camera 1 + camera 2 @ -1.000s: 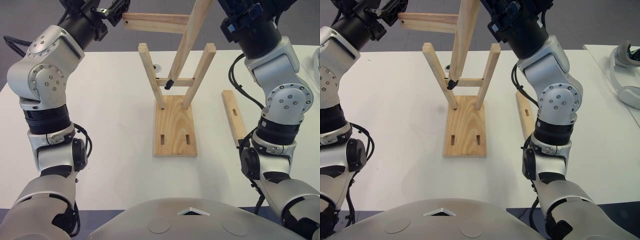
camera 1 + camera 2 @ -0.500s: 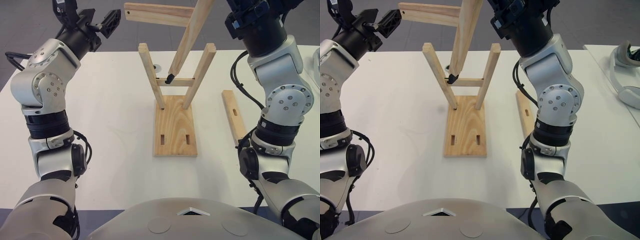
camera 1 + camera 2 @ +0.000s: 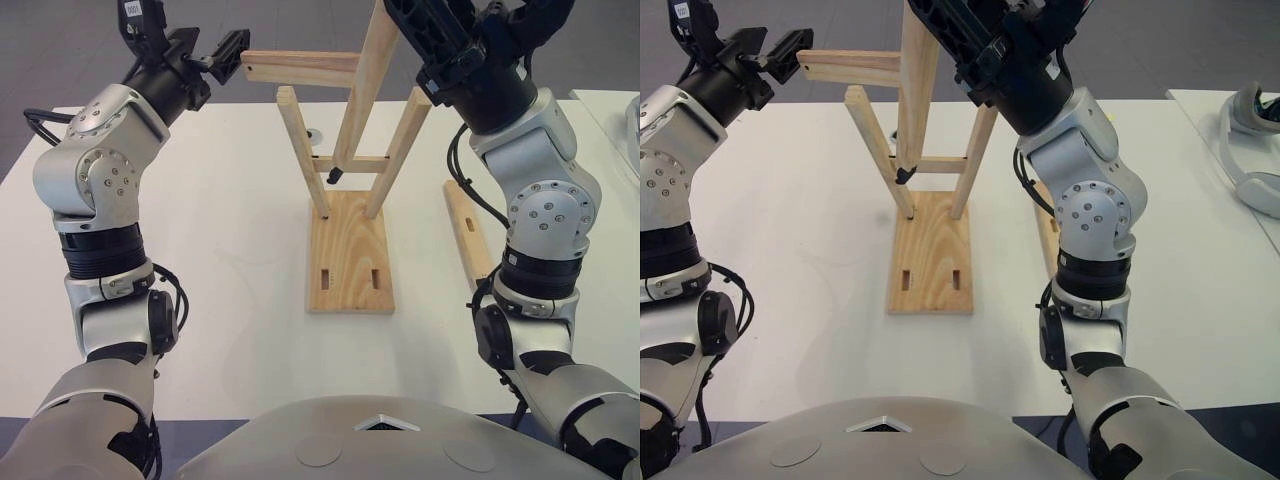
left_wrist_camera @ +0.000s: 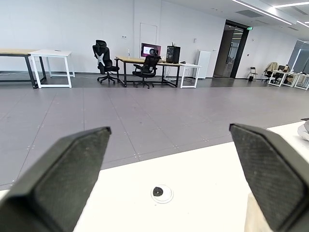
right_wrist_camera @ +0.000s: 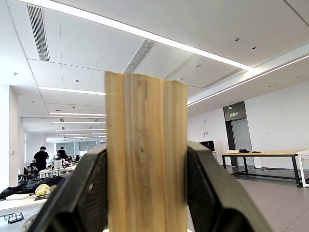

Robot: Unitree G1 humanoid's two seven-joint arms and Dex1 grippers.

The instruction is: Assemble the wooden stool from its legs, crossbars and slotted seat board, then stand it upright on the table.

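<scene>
The slotted seat board (image 3: pixel 348 255) is lying flat at the centre of the frame. Two legs (image 3: pixel 303 150) are standing in its far slots with a crossbar (image 3: pixel 362 163) joining them, and its two near slots are waiting unfilled. Above it, the third leg (image 3: pixel 362 95) is carrying its own crossbar (image 3: pixel 300 66) out toward the upper left. It is hanging steeper than a second ago, and its black-tipped foot (image 3: pixel 335 174) is sinking to just beside the joined crossbar. The right claw (image 5: pixel 146 188) is clamping that leg near its top, its arm swinging in from the upper right toward the centre. The left claw (image 3: pixel 228 47), drawn back half a second ago, is nearing the raised crossbar's free end again. Its fingers are spread wide with nothing between them. By my reading, the piece is being steadied for the near slots, and seating is not yet starting. A spare bar (image 3: pixel 467 232) is lying on the worktop (image 3: pixel 220 250), right of the board.
</scene>
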